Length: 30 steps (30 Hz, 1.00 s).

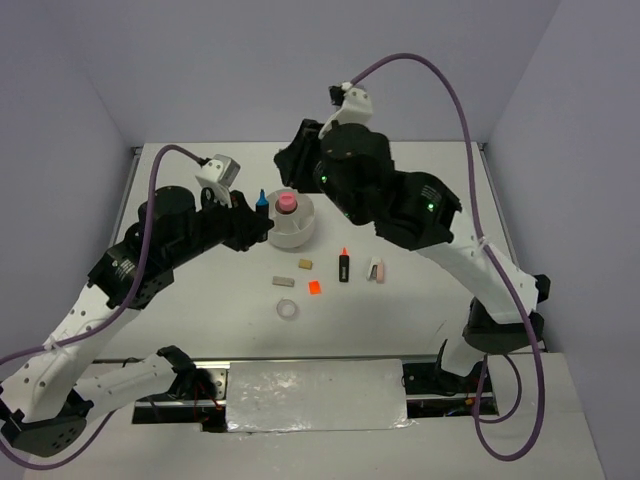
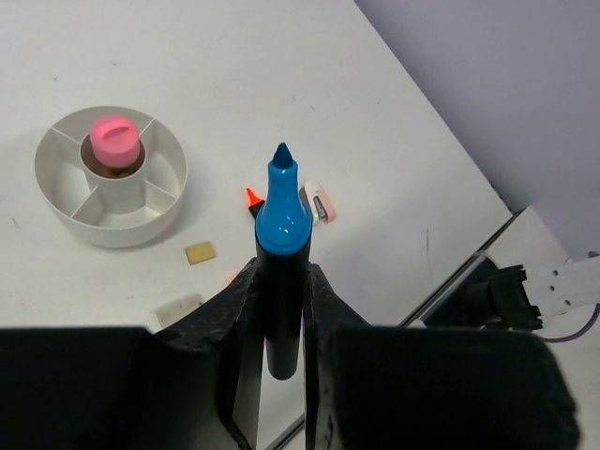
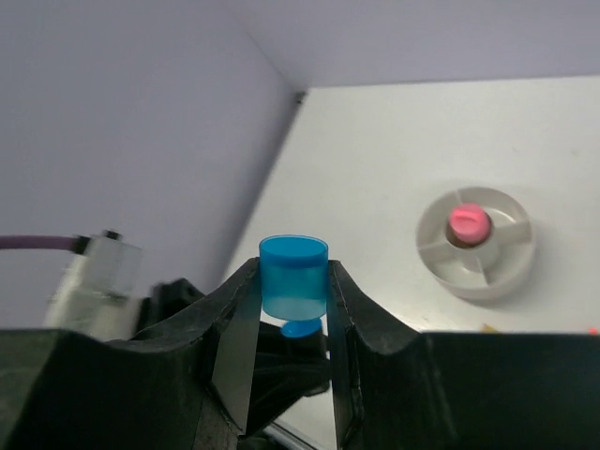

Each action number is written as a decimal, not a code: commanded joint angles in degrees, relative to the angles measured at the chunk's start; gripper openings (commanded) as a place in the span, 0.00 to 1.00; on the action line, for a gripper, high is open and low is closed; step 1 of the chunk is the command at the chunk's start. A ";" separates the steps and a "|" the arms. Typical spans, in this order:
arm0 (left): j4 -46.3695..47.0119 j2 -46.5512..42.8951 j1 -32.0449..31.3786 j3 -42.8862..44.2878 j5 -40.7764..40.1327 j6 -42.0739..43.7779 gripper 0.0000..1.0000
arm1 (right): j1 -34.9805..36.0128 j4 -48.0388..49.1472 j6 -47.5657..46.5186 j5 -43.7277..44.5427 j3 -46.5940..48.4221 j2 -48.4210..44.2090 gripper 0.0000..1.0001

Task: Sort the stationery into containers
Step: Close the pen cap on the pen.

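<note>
Tools both loaded: left tool pinches the black marker low on the barrel, blue end up, beside the tub rather than over it. I'd guess that grip is for letting the right tool work the marker's cap on or off. Right tool is pressed onto a short blue cylinder, probably a cap, held high just above the left arm. Pink tube stands in the tub's centre well, while the orange-capped marker, tan erasers, orange square and tape ring lie unsorted on the worktop near the tub.
</note>
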 commanded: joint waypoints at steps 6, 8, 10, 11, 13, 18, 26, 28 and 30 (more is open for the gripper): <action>5.54 1.26 0.03 2.42 9.81 5.48 0.00 | 1.44 -6.87 -0.44 8.20 -3.21 2.21 0.09; 7.38 1.52 0.03 2.15 13.77 4.60 0.00 | 1.44 -6.08 -0.53 7.85 -4.18 2.12 0.09; 8.44 1.70 0.12 1.71 15.79 4.16 0.00 | 1.53 -5.55 -0.70 7.15 -4.89 2.21 0.09; 8.70 1.79 0.12 1.63 16.06 3.90 0.00 | 1.44 -5.20 -0.62 6.71 -4.97 2.38 0.09; 9.06 1.96 0.03 1.45 16.15 3.89 0.00 | 1.53 -5.11 -0.62 6.27 -4.89 2.56 0.09; 8.62 3.02 0.03 1.54 15.54 4.33 0.00 | 1.62 -5.46 0.17 6.26 -4.27 2.30 0.09; 9.15 4.16 0.03 0.66 16.60 4.60 0.00 | 2.15 -4.76 -0.26 6.36 -4.10 1.15 0.09; 9.41 4.16 0.12 0.75 15.81 4.42 0.00 | 2.41 -5.11 -0.35 6.09 -4.10 1.24 0.09; 9.67 3.90 0.03 0.92 15.19 4.51 0.00 | 2.41 -5.20 -0.35 5.39 -4.62 1.24 0.09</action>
